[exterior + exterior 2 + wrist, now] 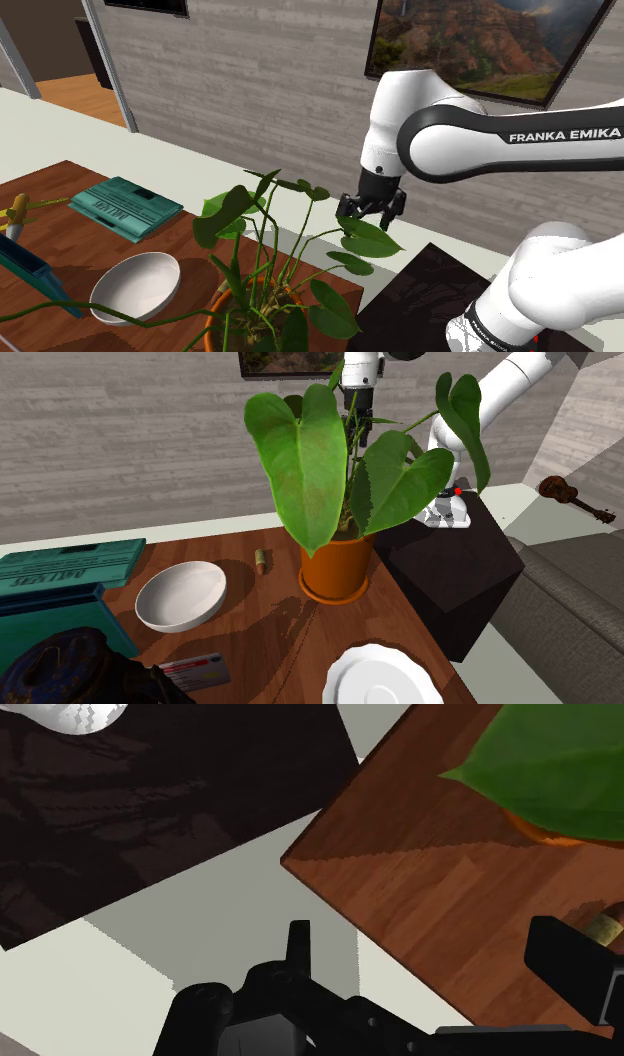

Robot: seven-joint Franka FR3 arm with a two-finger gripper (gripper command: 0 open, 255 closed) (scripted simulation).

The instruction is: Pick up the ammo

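The ammo is a small tan cartridge lying on the wooden table, between a white bowl and the orange pot of a large-leaved plant. My black gripper hangs open in the air above the table's corner, behind the plant and near the black stand. In the second exterior view the gripper is partly hidden by leaves. In the wrist view the gripper has its fingers apart with nothing between them, and a small tan tip, likely the ammo, peeks out beside one finger.
The plant's leaves spread between the gripper and the table's middle. A teal case, the white bowl, a white plate, a card and a dark lumpy object lie on the table. A grey sofa stands beyond the stand.
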